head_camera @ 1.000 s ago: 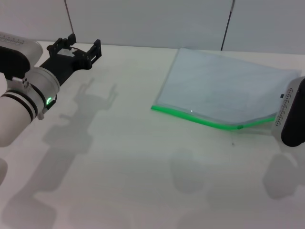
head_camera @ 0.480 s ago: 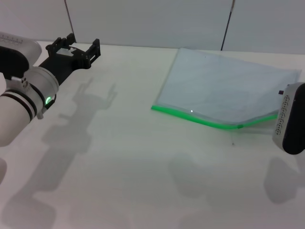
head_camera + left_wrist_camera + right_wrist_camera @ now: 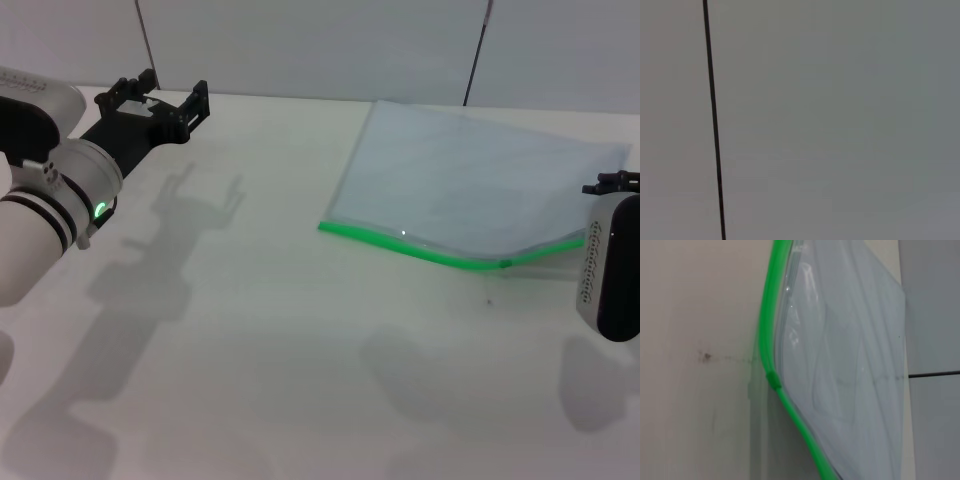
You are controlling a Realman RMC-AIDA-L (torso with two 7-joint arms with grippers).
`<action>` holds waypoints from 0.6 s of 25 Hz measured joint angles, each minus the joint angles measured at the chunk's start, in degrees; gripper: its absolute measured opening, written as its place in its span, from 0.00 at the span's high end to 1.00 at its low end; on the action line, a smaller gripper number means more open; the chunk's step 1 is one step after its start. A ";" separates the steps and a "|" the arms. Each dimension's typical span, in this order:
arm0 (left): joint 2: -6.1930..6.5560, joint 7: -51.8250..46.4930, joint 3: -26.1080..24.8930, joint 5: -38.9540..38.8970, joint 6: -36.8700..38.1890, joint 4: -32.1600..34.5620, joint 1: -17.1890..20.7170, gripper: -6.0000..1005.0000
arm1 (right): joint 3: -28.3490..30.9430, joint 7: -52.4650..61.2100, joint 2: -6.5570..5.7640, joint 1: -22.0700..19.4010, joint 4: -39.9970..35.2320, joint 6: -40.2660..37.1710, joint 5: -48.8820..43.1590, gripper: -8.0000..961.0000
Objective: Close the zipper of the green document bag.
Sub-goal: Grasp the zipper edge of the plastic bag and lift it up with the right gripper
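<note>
The green document bag (image 3: 470, 175) lies flat on the white table at the right, a pale translucent pouch. Its zipper (image 3: 420, 248) runs along the near long edge as a bright green strip, with the small slider (image 3: 505, 265) toward the right end. Right of the slider the edge lifts and gapes. My right gripper (image 3: 615, 182) hangs at the bag's right end, just off its corner and touching nothing. The right wrist view shows the zipper (image 3: 769, 335), the slider (image 3: 773, 379) and the bag (image 3: 840, 365) close up. My left gripper (image 3: 165, 92) is open and empty at the far left.
The white table (image 3: 280, 330) stretches bare in front of the bag, with a small dark speck (image 3: 489, 298) near the slider. A grey wall (image 3: 320, 40) with dark seams stands behind. The left wrist view shows only that wall (image 3: 840, 120).
My right gripper has barely moved and is still at the bag's right end. The left arm has hardly moved. The bag and slider lie as before.
</note>
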 joint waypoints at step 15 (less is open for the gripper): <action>0.00 0.00 0.02 0.00 0.00 -0.10 0.00 0.28 | -0.63 -5.41 0.20 -1.30 0.62 2.08 0.10 0.52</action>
